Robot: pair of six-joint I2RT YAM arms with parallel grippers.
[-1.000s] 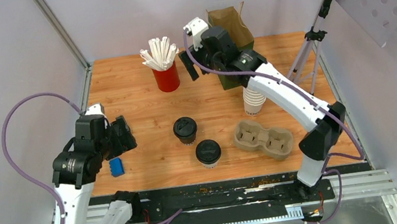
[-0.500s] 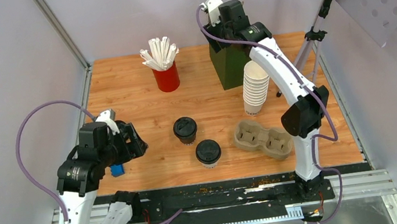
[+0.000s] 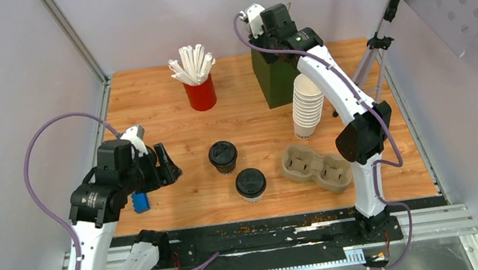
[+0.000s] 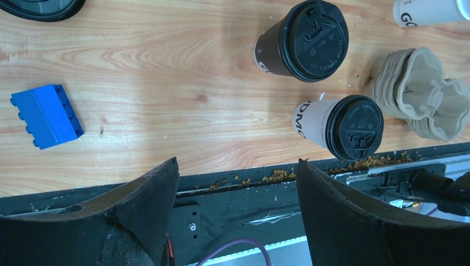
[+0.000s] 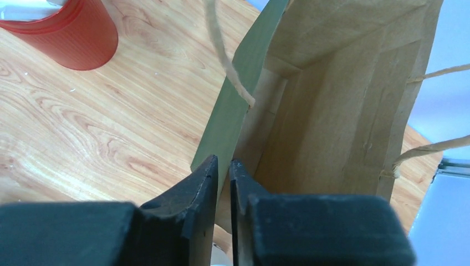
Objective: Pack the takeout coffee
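The takeout coffee, a white paper cup with a black lid (image 3: 251, 183) (image 4: 338, 124), stands near the table's front edge. A dark cup with a black lid (image 3: 223, 157) (image 4: 305, 41) stands just behind it. My left gripper (image 3: 169, 167) (image 4: 238, 162) hangs open and empty, to the left of both cups and apart from them. My right gripper (image 3: 265, 38) (image 5: 223, 163) is at the top of the green paper bag (image 3: 276, 77) (image 5: 238, 111). Its jaws are closed to a thin gap on the bag's left wall. The bag's brown inside shows nothing in it.
A pulp cup carrier (image 3: 317, 166) (image 4: 421, 88) lies right of the cups. A stack of lidless white cups (image 3: 306, 106) stands in front of the bag. A red cup of straws (image 3: 199, 84) (image 5: 72, 39) is at the back. A blue brick (image 3: 140, 202) (image 4: 47, 116) lies under the left arm. A tripod (image 3: 373, 52) stands at right.
The right arm came down from beside the bag to its top rim and its jaws closed on the wall. The left gripper moved right toward the cups.
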